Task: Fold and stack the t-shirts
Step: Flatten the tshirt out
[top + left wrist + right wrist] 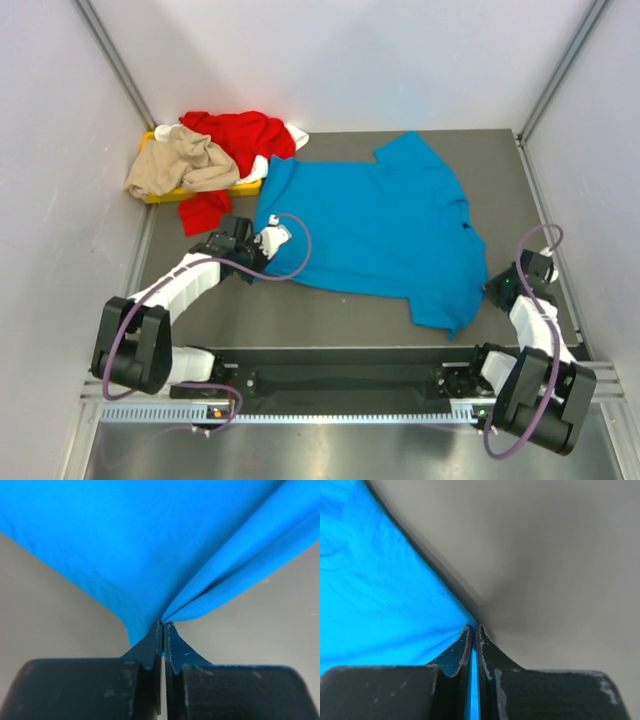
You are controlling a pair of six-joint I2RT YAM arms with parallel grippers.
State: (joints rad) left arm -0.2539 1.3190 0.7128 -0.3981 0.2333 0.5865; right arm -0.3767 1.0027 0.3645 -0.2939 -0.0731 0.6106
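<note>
A bright blue t-shirt lies spread on the grey table. My left gripper is shut on its left lower edge; the left wrist view shows the blue cloth pinched between my closed fingers. My right gripper is shut on the shirt's right edge by the lower sleeve; the right wrist view shows the blue cloth clamped between my fingers. A red t-shirt, a beige t-shirt and a bit of white cloth lie piled at the back left.
A yellow tray sits under the pile at the back left corner. White walls close the table on the left, back and right. A black rail runs along the near edge between the arm bases.
</note>
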